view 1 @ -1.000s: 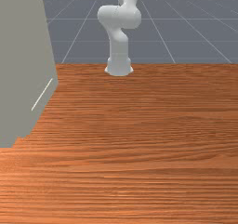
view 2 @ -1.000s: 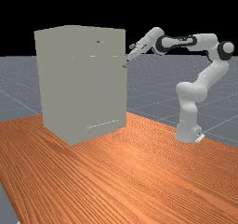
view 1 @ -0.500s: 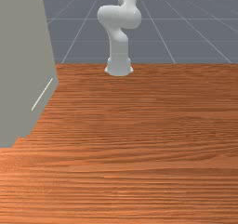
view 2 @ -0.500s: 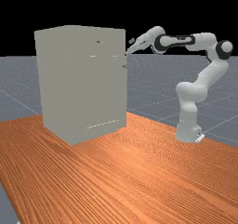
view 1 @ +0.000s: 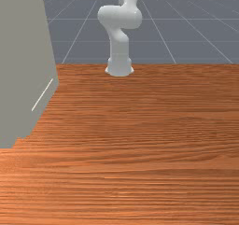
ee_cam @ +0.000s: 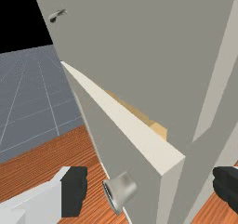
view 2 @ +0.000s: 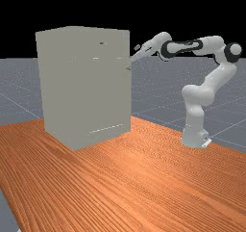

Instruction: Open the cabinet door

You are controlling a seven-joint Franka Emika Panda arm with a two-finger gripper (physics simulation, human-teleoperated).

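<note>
Two open fingers (ee_cam: pixel 74 191) hold nothing; in the wrist view the knob (ee_cam: pixel 122 190) lies between them, nearer one, while the ajar cabinet door (ee_cam: pixel 118 154) has its free edge (ee_cam: pixel 170 186) beside the knob, toward the other

white rounded arm (view 2: pixel 198 96); dark bands (view 2: pixel 168 49); 2 pale fingers (ee_cam: pixel 39 200), black angular tips (ee_cam: pixel 74 190)

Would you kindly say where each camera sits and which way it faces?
Front view: across the table, facing the arm, whose lower part shows, the cabinet at the front view's left.
Far view: farther off, facing cabinet and whole arm.
Wrist view: on the gripper, looking down past its open fingers at the ajar door and knob.
Front and far views share arm, cabinet, table.
</note>
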